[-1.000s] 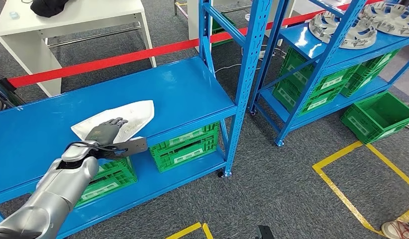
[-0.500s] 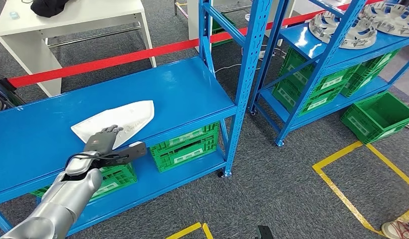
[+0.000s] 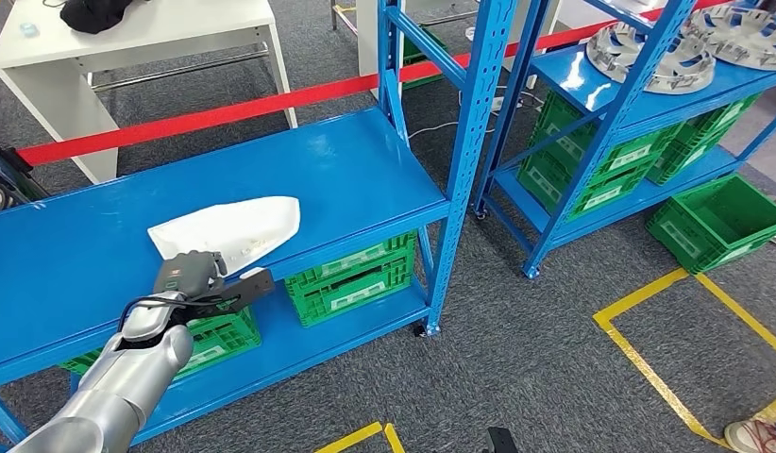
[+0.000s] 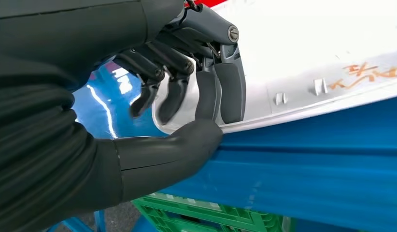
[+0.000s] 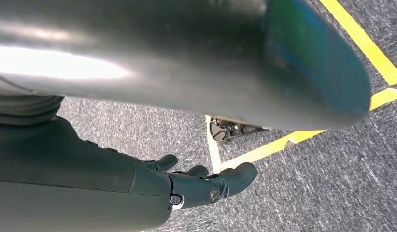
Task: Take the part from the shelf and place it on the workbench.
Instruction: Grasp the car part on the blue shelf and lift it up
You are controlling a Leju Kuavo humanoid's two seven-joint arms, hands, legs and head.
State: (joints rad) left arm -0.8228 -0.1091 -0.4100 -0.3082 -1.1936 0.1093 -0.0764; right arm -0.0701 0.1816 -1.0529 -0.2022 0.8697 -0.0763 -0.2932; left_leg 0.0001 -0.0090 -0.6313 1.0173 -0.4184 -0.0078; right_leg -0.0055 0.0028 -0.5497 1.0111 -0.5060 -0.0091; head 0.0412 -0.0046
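Up close – left hand (image 4: 187, 92) pinches white part (image 4: 303, 58) at shelf (image 4: 322, 159) edge

Part (image 3: 235, 229): near-left corner hidden under left hand (image 3: 188, 275). Orange marking on part (image 4: 368, 77): blurred, unreadable. Round parts (image 3: 649, 55), far right shelf: cut off by picture edge.

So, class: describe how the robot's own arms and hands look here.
The left arm is smooth silver metal, with a black cable looping at the wrist. The left hand is dark grey, with a thick matte thumb and darker glossy fingers. The right hand is dark grey too.
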